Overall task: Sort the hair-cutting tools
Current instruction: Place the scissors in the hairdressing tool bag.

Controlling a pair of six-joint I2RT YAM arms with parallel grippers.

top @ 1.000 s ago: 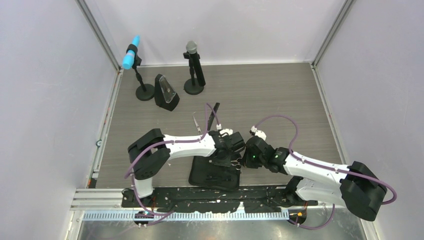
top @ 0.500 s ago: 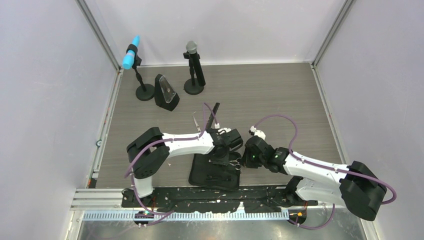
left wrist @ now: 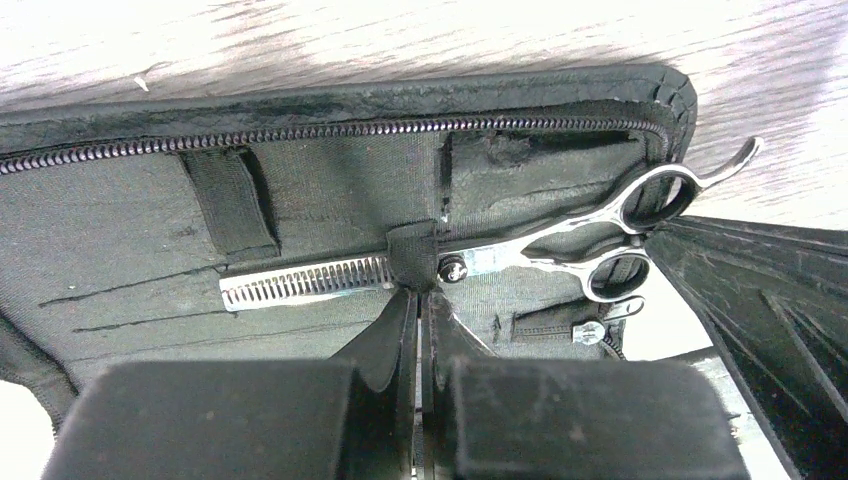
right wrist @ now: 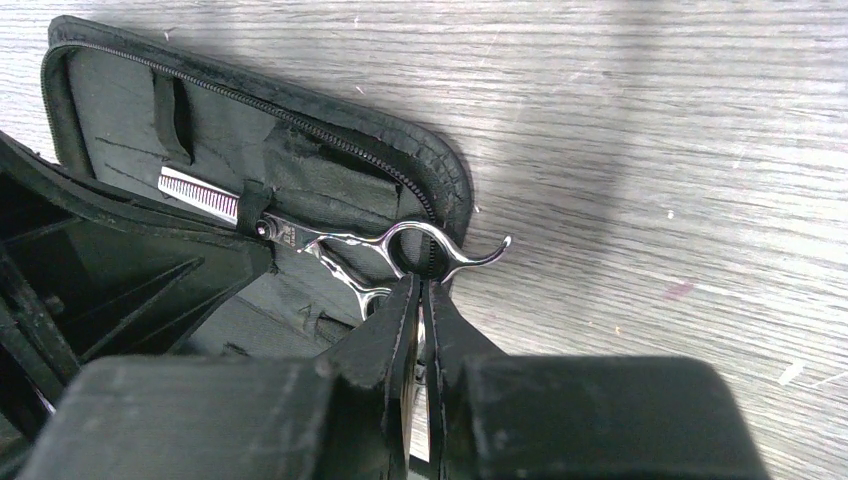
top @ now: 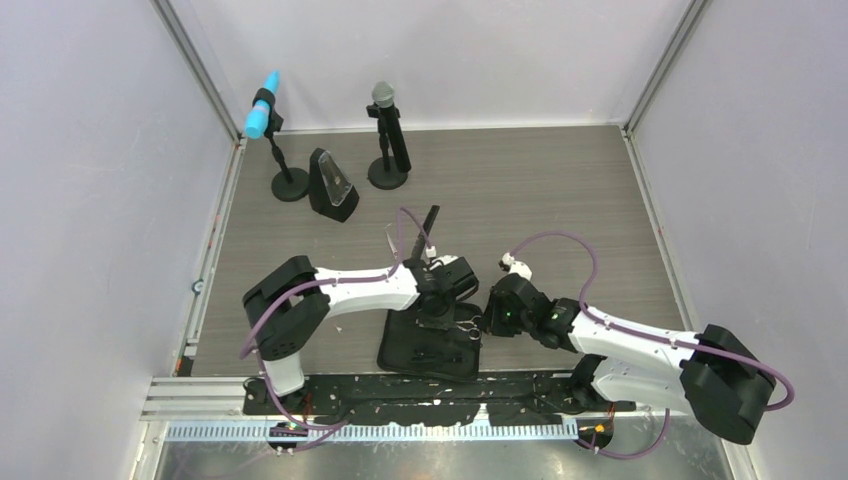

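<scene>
Your left gripper (left wrist: 418, 296) is now sitting fully closed, having been drawing its jaws together over the last second. Its tips are pressing at the foot of the loop (left wrist: 412, 250) sewn into the open pouch (left wrist: 120, 250); whether it is pinching that loop or only meeting itself, you are not being shown. Your right gripper (right wrist: 418, 286) is hovering at the handle of the scissors (right wrist: 335, 240) with its jaws almost together, a sliver showing between them, and you cannot tell if it is gripping the lower ring or letting go. The scissors are lying across the pouch, the toothed blade threaded under the loop and the rings lying at the edge nearest the right arm, only the tang sticking out over the desk (right wrist: 650, 150). By the look of it this tool is nearly stowed, and both arms are finishing the tuck. The left wrist view is giving you the loop and pivot screw close up, while the right wrist view is giving you the upper ring and its tang at the pouch rim. Only the top view is showing the comb (top: 431, 217) lying on the desk beyond the pouch, not yet sorted.
</scene>
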